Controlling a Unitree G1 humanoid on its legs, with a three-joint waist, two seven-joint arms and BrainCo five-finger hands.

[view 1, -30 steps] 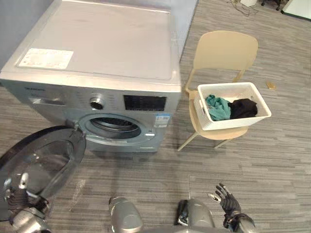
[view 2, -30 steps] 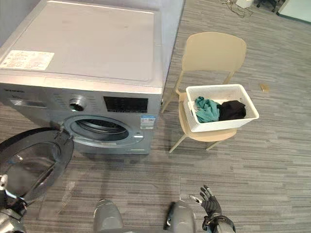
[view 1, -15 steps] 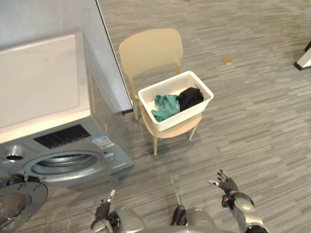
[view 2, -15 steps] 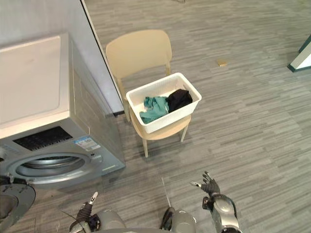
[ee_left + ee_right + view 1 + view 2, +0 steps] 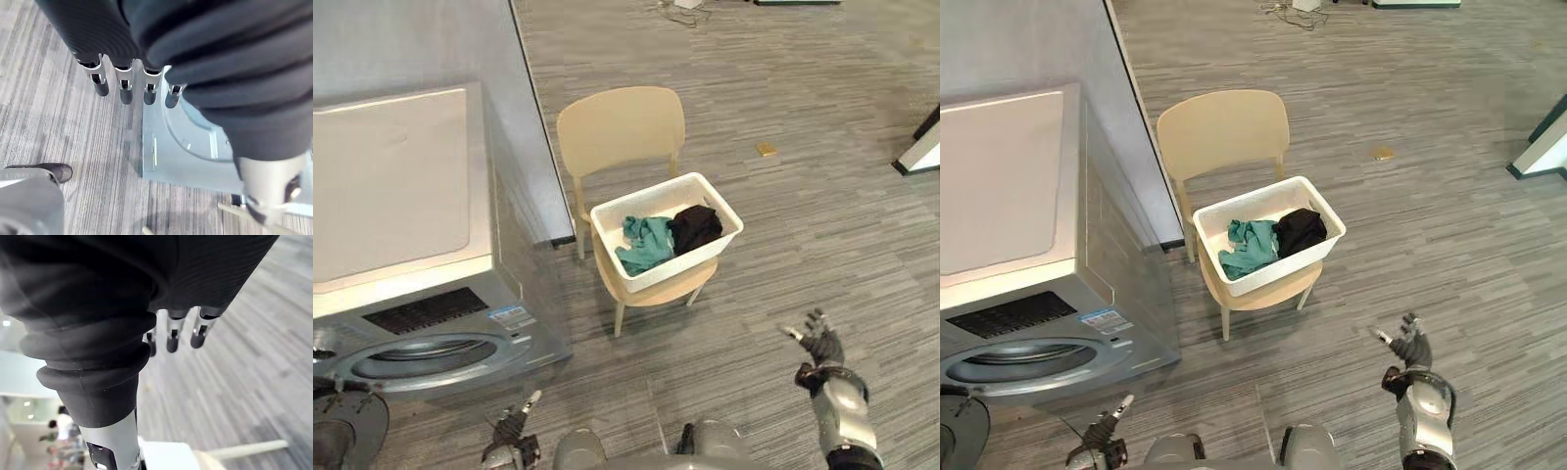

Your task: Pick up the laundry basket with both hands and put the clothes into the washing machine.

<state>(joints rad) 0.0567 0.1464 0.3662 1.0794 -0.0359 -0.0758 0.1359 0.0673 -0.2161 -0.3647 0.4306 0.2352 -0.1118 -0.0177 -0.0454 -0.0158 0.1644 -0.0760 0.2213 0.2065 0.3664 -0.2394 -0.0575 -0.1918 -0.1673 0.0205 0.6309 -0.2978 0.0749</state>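
- The white rectangular plastic laundry basket (image 5: 677, 262) sits on the seat of the beige moulded chair (image 5: 622, 127), just beside the silver front-loading washing machine (image 5: 401, 225) and well apart from both hands.
- It holds only 2 items, a teal crumpled cloth (image 5: 644, 243) and a black bunched garment (image 5: 696, 224), so it should lift light. The walls look stiff, though thin plastic may flex.
- The best hold, I judge, is the rim at the 2 short ends, 1 hand on each, with the basket kept level so the soft clothes do not slide.
- The right hand (image 5: 820, 345) hangs over the floor with fingers spread, holding nothing. The left hand (image 5: 512, 432) is low by the machine's front, its fingers (image 5: 126, 91) straight and empty.
- A small blue-and-white sticker (image 5: 509, 316) and a dark panel (image 5: 435, 310) sit on the machine's front. Their print is too small to read.
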